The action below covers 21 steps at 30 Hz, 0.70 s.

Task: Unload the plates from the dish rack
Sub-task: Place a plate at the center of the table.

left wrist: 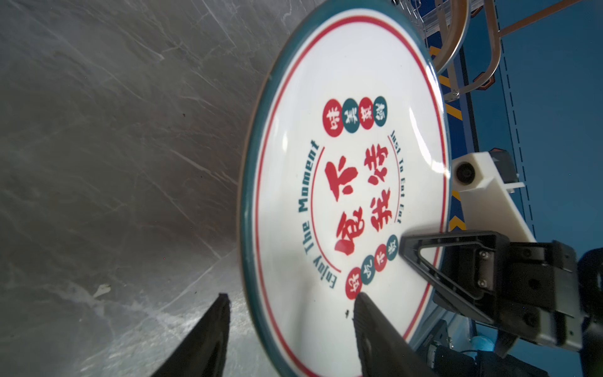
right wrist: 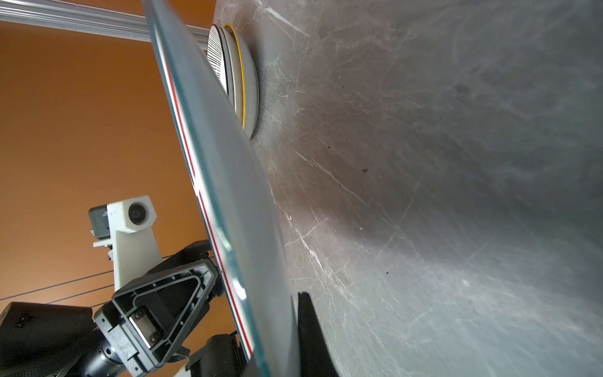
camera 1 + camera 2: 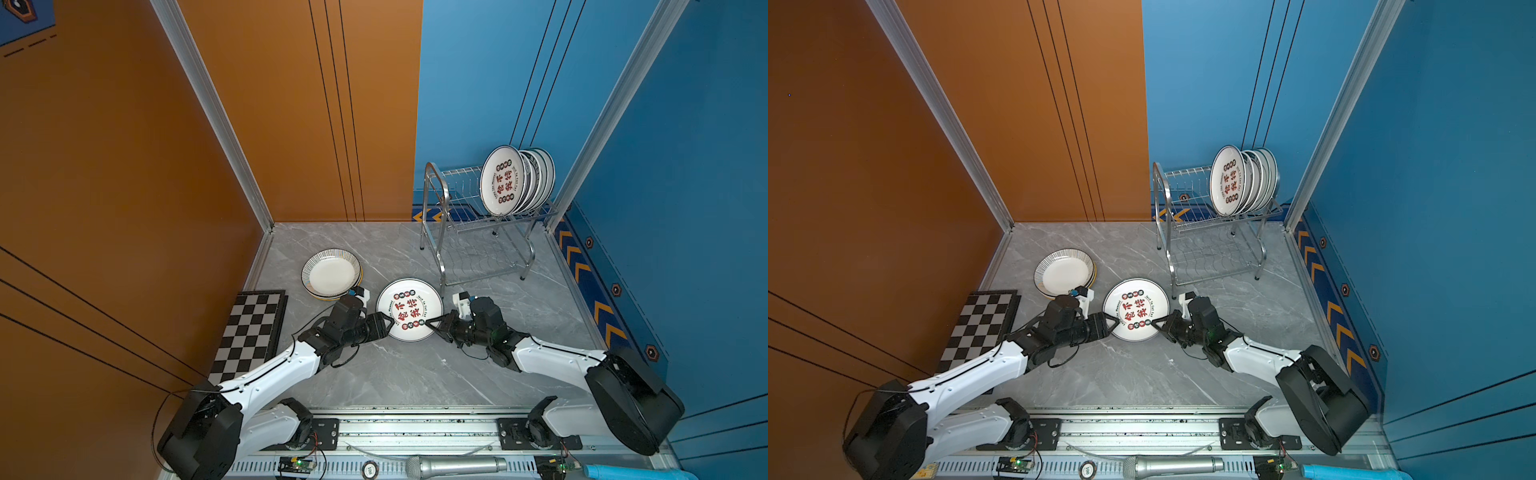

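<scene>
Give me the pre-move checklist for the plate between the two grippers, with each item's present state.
1. Right gripper shut on the rim of the lettered plate: ok.
2. Left gripper straddles the opposite rim, one finger on each side: ok.
3. Left gripper clamped on the plate: not ok. The left wrist view shows a gap between one finger and the rim.
4. Plate lifted off the table: ok. The right wrist view shows space beneath it.
5. Top of the plate stack bare: ok.
6. Clearance of the left arm from the stack: cannot tell.
</scene>
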Motion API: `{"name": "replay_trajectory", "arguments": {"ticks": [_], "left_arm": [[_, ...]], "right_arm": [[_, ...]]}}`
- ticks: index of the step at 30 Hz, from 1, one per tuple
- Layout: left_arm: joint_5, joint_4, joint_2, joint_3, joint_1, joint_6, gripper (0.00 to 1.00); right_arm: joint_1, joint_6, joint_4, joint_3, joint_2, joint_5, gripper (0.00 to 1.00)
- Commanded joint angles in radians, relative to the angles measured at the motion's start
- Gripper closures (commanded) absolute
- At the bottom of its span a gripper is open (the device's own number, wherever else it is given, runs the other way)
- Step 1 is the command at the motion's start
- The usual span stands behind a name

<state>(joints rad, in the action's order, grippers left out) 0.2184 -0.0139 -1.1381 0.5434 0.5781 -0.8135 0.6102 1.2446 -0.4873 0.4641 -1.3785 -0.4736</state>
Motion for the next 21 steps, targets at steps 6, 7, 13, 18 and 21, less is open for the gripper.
{"name": "replay_trajectory", "arguments": {"ticks": [6,7,13,18,21], "left_arm": [[0.034,-0.025,0.008,-0.023,-0.018,0.001,0.55],[0.038,-0.021,0.005,-0.019,-0.021,0.004,0.56],[0.036,-0.027,-0.011,-0.021,-0.022,0.003,0.69],[0.037,-0.027,-0.022,-0.023,-0.027,0.007,0.76],[0.038,-0.029,-0.025,-0.023,-0.029,0.010,0.82]], "right_arm": [[0.025,0.045,-0.199,0.004,-0.073,-0.048,1.00],[0.025,0.047,-0.204,0.004,-0.078,-0.048,1.00],[0.028,0.062,-0.255,0.005,-0.124,-0.060,0.99],[0.028,0.059,-0.260,0.008,-0.143,-0.058,0.94],[0.029,0.059,-0.262,0.012,-0.152,-0.060,0.87]]}}
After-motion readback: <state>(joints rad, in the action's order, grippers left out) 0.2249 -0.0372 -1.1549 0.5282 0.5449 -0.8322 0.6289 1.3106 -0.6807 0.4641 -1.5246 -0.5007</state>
